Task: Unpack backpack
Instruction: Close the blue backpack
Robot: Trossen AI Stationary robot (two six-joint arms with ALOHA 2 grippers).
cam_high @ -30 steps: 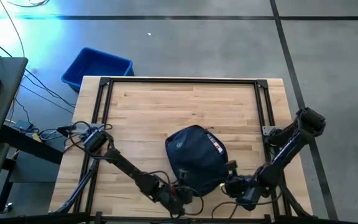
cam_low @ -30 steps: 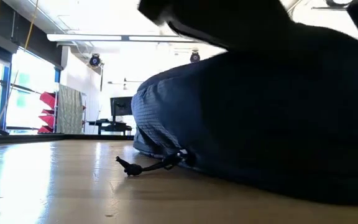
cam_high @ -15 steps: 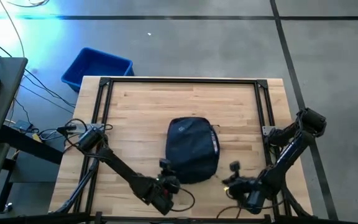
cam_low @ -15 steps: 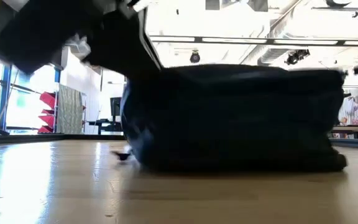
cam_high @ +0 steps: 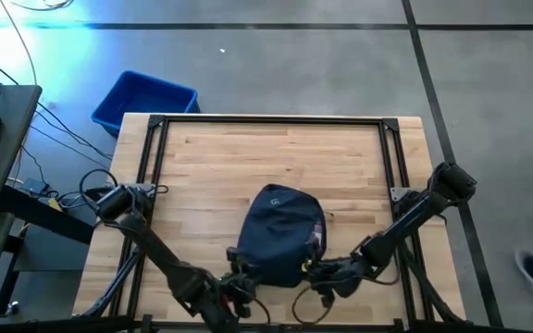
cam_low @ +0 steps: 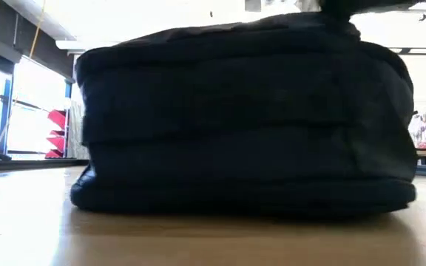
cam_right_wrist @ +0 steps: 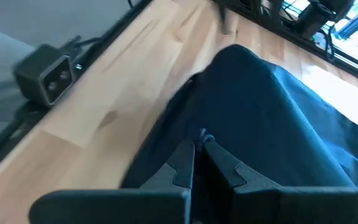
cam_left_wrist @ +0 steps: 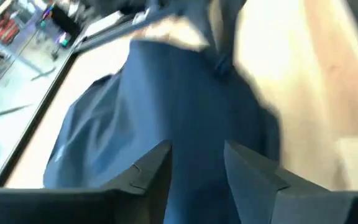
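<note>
Backpack lies flat on the surface, between both claws. Left claw released, fingers apart just over its fabric. Right claw clenched, tips at the fabric.

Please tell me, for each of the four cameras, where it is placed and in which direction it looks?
High view: above the table, looking straight down; both arms, left gripper and right gripper at the backpack's near edge.
Low view: at table-top height, looking level; the backpack fills it.
Left wrist view: on the left wrist, past parted fingers onto the backpack.
Right wrist view: past closed fingers onto the backpack.
All four share the backpack.
</note>
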